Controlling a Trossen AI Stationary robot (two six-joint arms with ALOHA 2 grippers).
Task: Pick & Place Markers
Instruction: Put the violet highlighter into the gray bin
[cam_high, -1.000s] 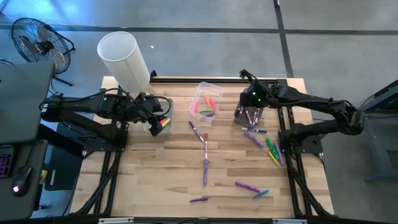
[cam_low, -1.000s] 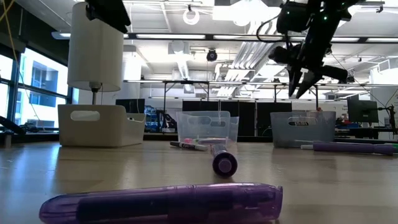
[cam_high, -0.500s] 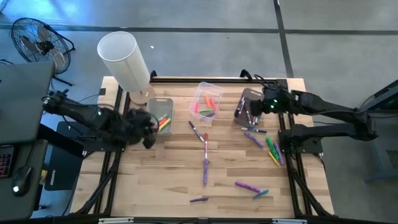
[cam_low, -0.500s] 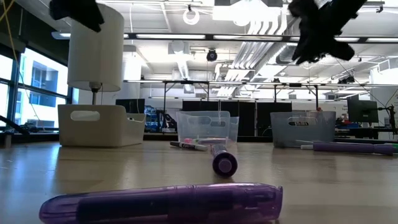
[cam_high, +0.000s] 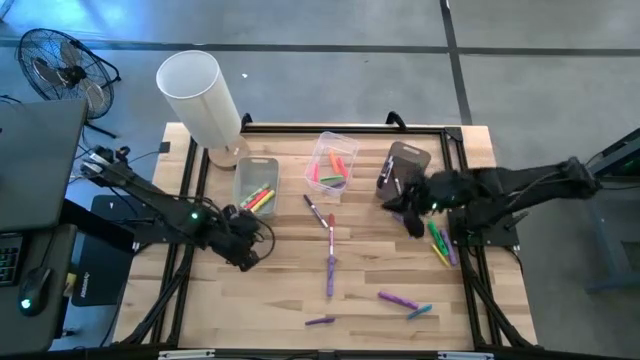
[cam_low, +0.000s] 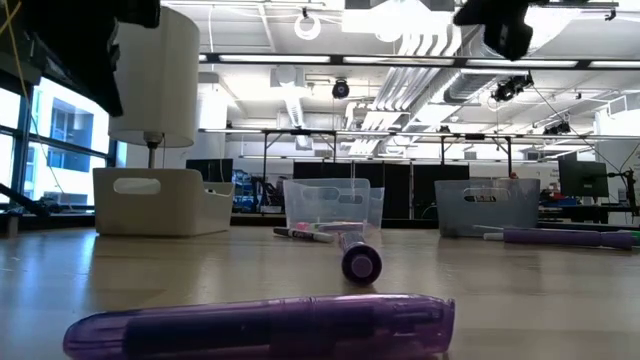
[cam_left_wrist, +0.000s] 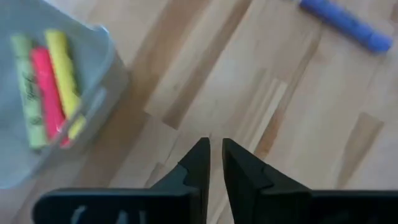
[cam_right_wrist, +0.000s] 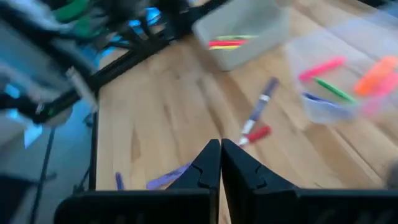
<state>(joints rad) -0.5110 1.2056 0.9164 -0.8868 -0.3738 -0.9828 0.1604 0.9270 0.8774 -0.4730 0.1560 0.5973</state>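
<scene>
Left pincer (cam_high: 243, 250) nearly closed, empty, arm low over table; right pincer (cam_high: 412, 218) closed, empty.

Capped markers (cam_high: 330, 268) lie scattered flat on the wood, others resting inside bins.

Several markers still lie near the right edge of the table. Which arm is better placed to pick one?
Probably the right: the right gripper hangs beside the markers by the right edge; the left gripper is far across the table.
</scene>
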